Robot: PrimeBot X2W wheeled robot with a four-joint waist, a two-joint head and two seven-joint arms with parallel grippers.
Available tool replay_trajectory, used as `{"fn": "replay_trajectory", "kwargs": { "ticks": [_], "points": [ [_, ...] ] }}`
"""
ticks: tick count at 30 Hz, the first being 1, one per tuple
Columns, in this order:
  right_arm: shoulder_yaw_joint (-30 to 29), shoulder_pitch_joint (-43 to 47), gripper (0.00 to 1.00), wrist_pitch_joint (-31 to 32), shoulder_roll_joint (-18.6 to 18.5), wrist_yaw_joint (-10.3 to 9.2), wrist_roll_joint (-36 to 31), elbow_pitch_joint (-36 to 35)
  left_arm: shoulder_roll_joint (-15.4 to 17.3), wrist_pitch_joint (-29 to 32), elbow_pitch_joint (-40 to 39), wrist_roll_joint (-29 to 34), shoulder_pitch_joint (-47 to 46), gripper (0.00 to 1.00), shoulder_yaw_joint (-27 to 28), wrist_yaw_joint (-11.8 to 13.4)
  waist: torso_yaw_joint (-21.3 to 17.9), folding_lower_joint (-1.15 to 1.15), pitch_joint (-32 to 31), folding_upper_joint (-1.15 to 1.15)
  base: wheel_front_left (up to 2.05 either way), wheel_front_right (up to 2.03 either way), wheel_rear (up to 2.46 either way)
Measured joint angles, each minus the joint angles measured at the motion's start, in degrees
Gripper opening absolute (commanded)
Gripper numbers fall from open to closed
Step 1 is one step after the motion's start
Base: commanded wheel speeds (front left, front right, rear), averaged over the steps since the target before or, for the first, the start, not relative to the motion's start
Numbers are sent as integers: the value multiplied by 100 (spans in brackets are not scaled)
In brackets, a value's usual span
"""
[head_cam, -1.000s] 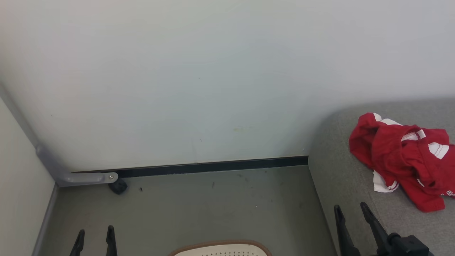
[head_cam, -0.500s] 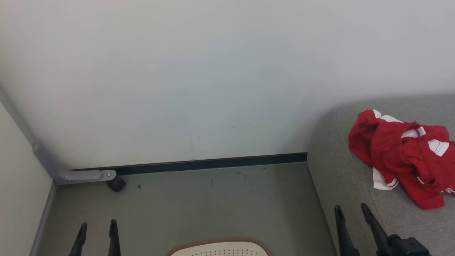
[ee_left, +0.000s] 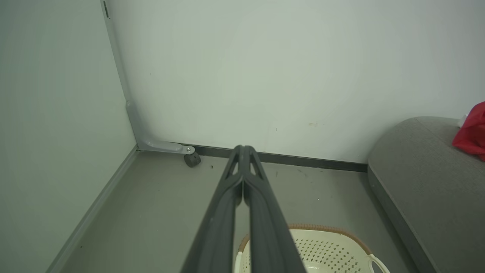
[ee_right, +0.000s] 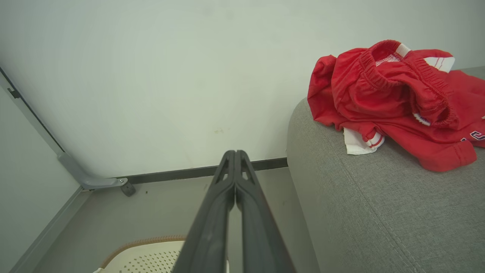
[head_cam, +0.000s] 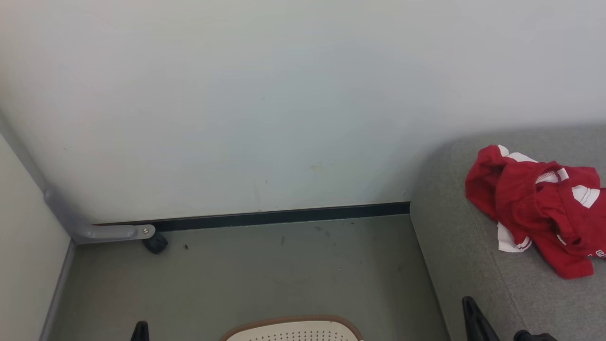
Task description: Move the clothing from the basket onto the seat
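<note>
Two dark claws frame our head view. At the lower left edge the left gripper point(head_cam: 140, 330) shows only its tip; our left wrist view has its fingers pressed together on nothing. At bottom centre the basket point(head_cam: 293, 323) sits on the floor point(head_cam: 265, 274), and the part we can see holds no garment. Right of it, the right gripper point(head_cam: 475, 315) is also clenched and empty, rising in front of the left flank of the seat point(head_cam: 454, 246). At the right edge the clothing point(head_cam: 535, 208) lies crumpled on that grey cushion. We judge it light, limp and apt to snag or trail. Should it need shifting, a pinch on the elastic waistband or a raised fold would hold best.
</note>
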Motion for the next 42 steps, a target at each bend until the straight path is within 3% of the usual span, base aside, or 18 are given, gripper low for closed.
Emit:
{"fn": "replay_trajectory", "kwargs": {
  "ticks": [42],
  "points": [
    [-1149, -190, 0, 954, 334, 571, 3009, 232, -333, 907, 192, -2883, -366, 0, 645, -567, 23, 0, 42, 0, 0, 0, 0]
  ]
}}
